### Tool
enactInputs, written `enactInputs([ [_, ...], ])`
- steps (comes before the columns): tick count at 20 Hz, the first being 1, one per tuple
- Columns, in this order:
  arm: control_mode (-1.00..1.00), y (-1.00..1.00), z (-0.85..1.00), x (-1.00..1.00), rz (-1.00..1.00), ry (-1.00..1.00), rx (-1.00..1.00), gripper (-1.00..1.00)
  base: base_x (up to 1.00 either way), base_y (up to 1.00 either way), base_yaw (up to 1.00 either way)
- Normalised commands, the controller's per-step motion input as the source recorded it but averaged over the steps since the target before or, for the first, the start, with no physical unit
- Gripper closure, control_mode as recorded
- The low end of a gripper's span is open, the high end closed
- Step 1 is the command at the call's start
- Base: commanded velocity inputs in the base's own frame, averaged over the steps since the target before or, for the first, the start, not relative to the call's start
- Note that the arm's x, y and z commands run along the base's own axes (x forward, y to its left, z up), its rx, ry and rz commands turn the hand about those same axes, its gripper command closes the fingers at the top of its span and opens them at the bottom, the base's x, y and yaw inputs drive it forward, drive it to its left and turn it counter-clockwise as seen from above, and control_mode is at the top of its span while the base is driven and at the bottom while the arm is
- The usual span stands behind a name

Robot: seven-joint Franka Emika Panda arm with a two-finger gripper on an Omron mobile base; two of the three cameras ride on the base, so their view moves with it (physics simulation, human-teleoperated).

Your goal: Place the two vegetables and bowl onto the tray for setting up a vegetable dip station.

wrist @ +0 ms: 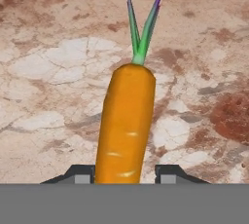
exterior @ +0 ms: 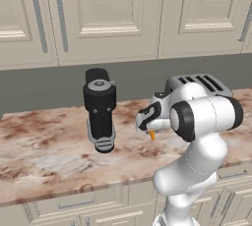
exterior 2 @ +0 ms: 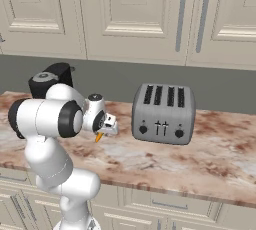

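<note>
Gripping: we see the gripper with jaws narrow, flanking the carrot.
Axis: carrot runs straight ahead between our fingertips, greens farthest.

Slim orange carrot with green, purple-tipped leaf stalks, seen lengthwise between the two dark finger tips, leafy end pointing away. Orange tip protruding below the tool above the marbled bench.
</note>
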Motion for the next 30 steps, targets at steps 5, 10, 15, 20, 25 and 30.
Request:
enactInputs([
  [5,-1.00,0.00,0.00,0.00,0.00,0.00,0.00,1.00,0.00,0.00,0.00],
  [10,-1.00,0.00,0.08,-0.15,0.00,0.00,0.00,1.00,0.00,0.00,0.00],
  [15,-1.00,0.00,0.23,-0.53,0.00,0.00,0.00,1.00,0.00,0.00,0.00],
  [20,-1.00,0.00,0.38,-0.49,-0.01,0.00,0.00,1.00,0.00,0.00,0.00],
  [25,-1.00,0.00,0.35,-0.50,-0.03,0.00,0.00,1.00,0.00,0.00,0.00],
  [30,-1.00,0.00,0.44,-0.37,-0.06,0.01,0.00,1.00,0.00,0.00,0.00],
])
